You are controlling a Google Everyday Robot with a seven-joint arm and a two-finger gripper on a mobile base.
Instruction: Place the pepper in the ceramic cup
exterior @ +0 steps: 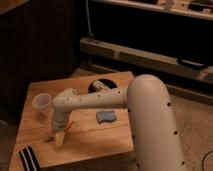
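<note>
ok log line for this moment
gripper low over table, beside pepper | pepper outside cup, held or not unclear | cup upright, apart from gripper
</note>
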